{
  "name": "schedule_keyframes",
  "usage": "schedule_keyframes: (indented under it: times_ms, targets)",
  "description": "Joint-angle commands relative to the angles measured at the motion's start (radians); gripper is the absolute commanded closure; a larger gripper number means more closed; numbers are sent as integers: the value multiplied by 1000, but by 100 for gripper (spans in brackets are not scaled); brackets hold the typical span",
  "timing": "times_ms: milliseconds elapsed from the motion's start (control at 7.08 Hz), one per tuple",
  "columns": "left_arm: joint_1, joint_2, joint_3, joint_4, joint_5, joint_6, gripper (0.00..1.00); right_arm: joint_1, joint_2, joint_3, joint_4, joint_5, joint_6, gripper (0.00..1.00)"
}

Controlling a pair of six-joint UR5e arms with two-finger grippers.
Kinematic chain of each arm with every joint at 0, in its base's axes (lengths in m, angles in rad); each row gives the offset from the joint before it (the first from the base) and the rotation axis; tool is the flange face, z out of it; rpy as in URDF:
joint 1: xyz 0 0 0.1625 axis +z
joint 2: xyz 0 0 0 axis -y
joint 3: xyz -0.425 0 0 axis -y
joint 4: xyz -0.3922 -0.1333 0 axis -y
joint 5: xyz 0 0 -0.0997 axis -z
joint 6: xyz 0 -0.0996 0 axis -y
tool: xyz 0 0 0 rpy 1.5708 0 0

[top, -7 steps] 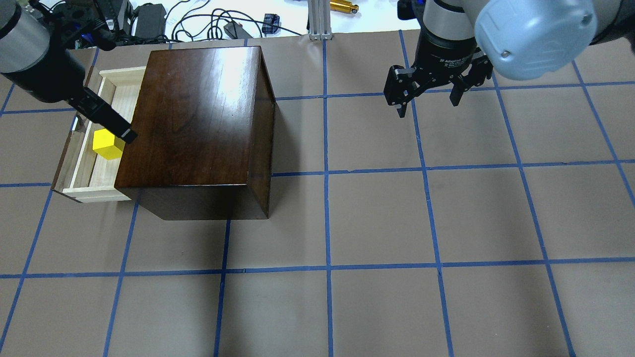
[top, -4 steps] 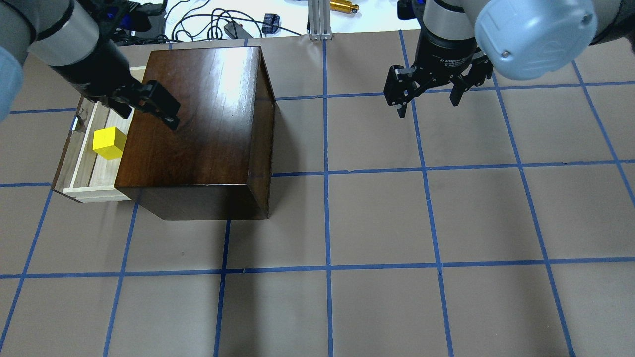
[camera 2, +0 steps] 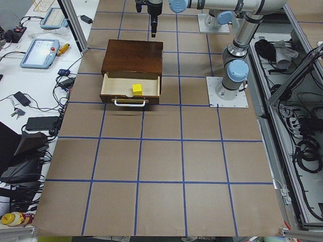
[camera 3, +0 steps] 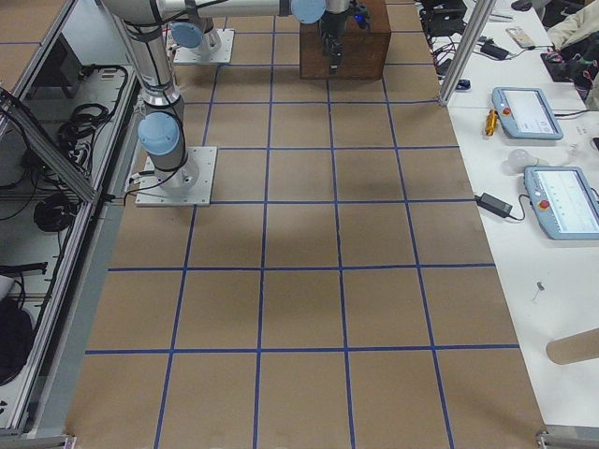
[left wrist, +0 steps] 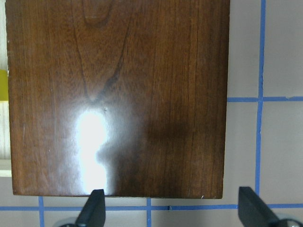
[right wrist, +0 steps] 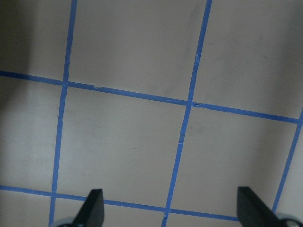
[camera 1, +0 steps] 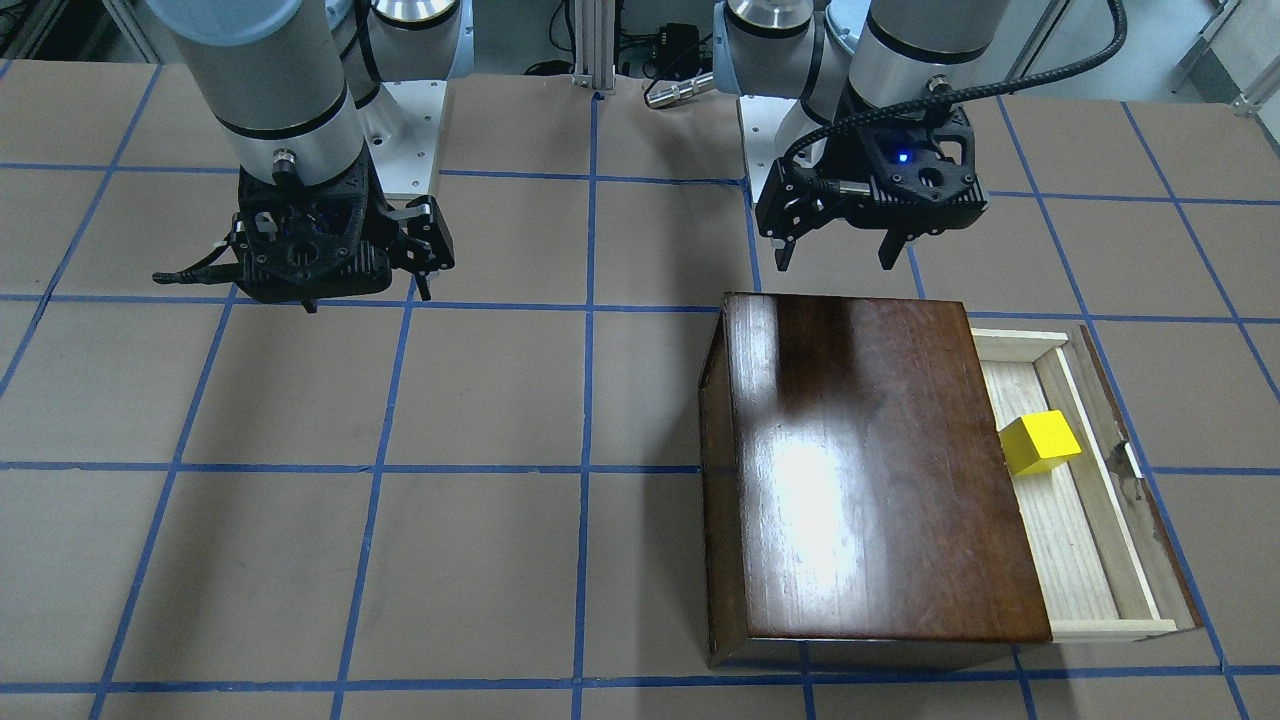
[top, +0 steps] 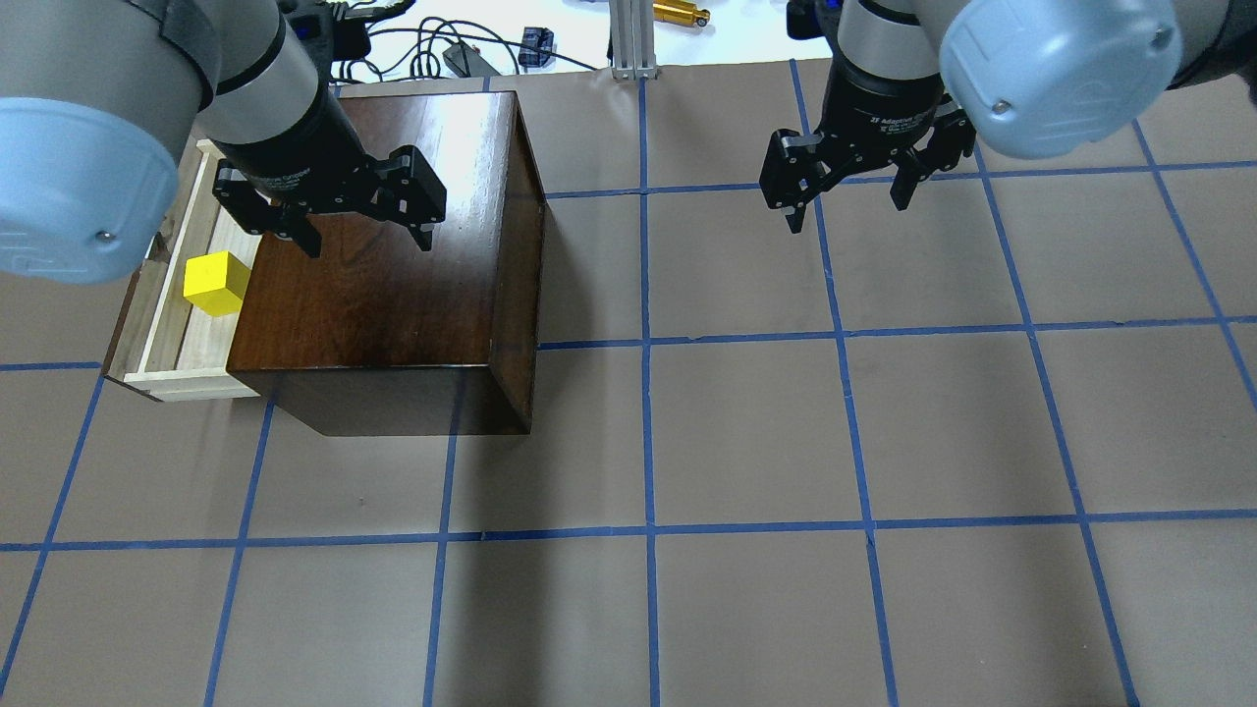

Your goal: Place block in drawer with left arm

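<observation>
The yellow block [top: 215, 283] [camera 1: 1040, 443] lies on the floor of the open pale-wood drawer [top: 175, 339] [camera 1: 1092, 560], which is pulled out of the dark-brown cabinet [top: 393, 265] [camera 1: 870, 470]. My left gripper [top: 366, 243] [camera 1: 833, 262], with its blue light on, hovers open and empty above the cabinet top, apart from the block. In the left wrist view its open gripper [left wrist: 173, 215] looks down on the cabinet top [left wrist: 118, 94], with a yellow sliver of the block [left wrist: 3, 85] at the left edge. My right gripper [top: 847, 211] [right wrist: 173, 215] is open and empty over bare table.
Cables, a black adapter and a gold cylinder [top: 681, 13] lie beyond the table's back edge beside an aluminium post [top: 628, 39]. The brown table carries a blue tape grid. Tablets [camera 3: 529, 110] lie on the side bench.
My left gripper has moved from over the drawer to above the cabinet top and turned. The block stays in the drawer. The right arm has not moved.
</observation>
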Motion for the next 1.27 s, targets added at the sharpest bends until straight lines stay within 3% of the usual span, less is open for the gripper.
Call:
schedule_keyframes:
  times_ms: [0, 1130]
  targets:
    - [-4, -2, 0, 1, 5, -7, 0, 0, 0, 0, 0, 0, -1, 0]
    - [-4, 7, 3, -3, 8, 18, 0, 0, 0, 0, 0, 0, 0, 0]
